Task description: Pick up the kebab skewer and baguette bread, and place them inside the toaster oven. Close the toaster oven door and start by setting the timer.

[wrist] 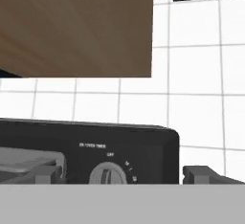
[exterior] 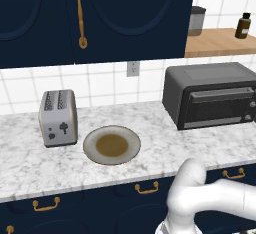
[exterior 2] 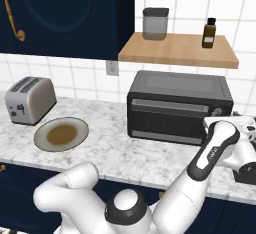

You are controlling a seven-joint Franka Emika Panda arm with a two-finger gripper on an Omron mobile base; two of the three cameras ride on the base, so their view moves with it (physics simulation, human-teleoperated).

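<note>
Claw (wrist: 122,173) spread wide, holding nothing – levelled at timer knob (wrist: 108,174), lower centre of hand view, presumably to set the timer. Toaster oven (exterior 2: 179,106) centre-right on desk (exterior 2: 125,150), toaster oven door (exterior 2: 167,120) shut. Plate (exterior: 111,144) centre-left, bare – skewer and baguette presumably inside

I see the boxy dark-grey toaster oven (exterior 2: 180,105) on the marble counter (exterior 2: 125,153), right of the round plate (exterior 2: 61,134). The silver two-slot toaster (exterior 2: 29,99) sits left of the plate. A wooden shelf (exterior 2: 180,50) hangs above the oven.
</note>
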